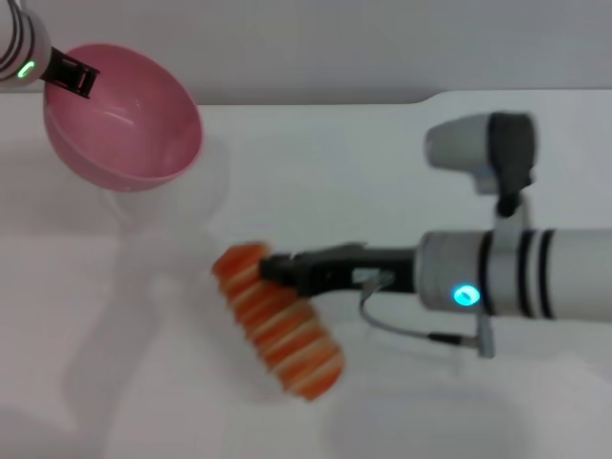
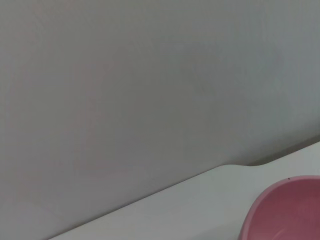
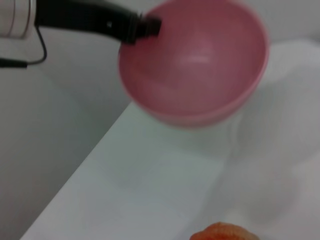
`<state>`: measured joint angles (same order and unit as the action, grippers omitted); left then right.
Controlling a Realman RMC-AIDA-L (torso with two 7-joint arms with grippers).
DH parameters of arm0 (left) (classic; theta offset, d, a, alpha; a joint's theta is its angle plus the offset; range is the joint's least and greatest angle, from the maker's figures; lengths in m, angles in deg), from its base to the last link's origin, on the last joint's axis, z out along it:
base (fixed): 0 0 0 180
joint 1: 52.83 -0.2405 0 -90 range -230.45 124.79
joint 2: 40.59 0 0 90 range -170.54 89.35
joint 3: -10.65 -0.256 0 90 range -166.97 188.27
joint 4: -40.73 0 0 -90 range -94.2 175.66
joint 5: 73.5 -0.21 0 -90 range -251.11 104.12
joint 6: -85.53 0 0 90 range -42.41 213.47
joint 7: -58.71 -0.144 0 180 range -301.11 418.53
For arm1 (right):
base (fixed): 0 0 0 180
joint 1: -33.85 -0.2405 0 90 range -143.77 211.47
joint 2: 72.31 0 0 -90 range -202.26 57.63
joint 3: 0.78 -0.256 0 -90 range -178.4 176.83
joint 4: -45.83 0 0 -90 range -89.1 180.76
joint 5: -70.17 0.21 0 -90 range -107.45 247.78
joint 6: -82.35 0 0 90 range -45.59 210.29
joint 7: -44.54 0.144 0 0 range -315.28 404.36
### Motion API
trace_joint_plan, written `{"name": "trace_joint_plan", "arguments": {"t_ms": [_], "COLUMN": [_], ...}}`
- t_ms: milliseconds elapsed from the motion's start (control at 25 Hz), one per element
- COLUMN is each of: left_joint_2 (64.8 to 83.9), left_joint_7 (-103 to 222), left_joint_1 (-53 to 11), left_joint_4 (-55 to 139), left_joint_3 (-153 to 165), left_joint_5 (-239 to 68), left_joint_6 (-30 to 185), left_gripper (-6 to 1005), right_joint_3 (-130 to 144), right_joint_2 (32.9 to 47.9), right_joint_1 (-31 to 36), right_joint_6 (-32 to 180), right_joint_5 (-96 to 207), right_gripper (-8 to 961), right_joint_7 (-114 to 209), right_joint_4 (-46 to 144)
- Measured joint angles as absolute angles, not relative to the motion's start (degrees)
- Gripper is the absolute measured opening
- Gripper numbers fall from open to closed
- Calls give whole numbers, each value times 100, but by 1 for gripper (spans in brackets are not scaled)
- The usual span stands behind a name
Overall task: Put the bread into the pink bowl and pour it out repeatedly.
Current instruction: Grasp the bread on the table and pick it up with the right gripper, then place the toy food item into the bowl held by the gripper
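At the far left of the table (image 1: 402,402), your left hand (image 1: 75,75) is pinched onto the rim of the pink bowl (image 1: 124,120), holding it tilted with its mouth turned toward the middle and the robot; the bowl is empty. Nearer the middle, your right hand (image 1: 277,271) is closed on the upper end of the bread (image 1: 277,320).

The grip sits at one end, not the middle, so the loaf could swing or slip free as you carry it; the bread looks about as long as the bowl is wide, so it may catch on the rim. A rim-only pinch could let the bowl twist when the bread lands.

The bread's long axis runs diagonally, from the held end down toward the robot's right, orange ridges up.
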<state>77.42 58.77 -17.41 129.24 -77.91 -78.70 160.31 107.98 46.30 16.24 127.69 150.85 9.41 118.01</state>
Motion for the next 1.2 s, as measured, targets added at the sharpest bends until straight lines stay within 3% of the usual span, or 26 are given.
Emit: {"name": "trace_joint_plan", "arguments": {"t_ms": [240,640,1200], "left_joint_2": [7774,7782,7788], "left_joint_7": [5945,6317,6437], "left_joint_1": [-1777,-1782,-1687], "left_joint_4": [12878,12857,12874], "left_joint_3": [-8041,-8773,-9360], "left_joint_5": [-7649,-7350,-6445], "left_joint_6": [15930,15879,15678], "left_gripper": [49,49,49], "right_joint_3": [10139,9510,9235], "right_joint_2": [4626,4638,4637], "right_joint_1": [2116,2115,2022], "right_joint_6": [13185,13722,13747], "right_joint_5": [13755,12856,12524], "right_gripper": [98,80,71], "right_joint_7": [1675,2118,2087], "right_joint_4": [13356,14671,14590]}}
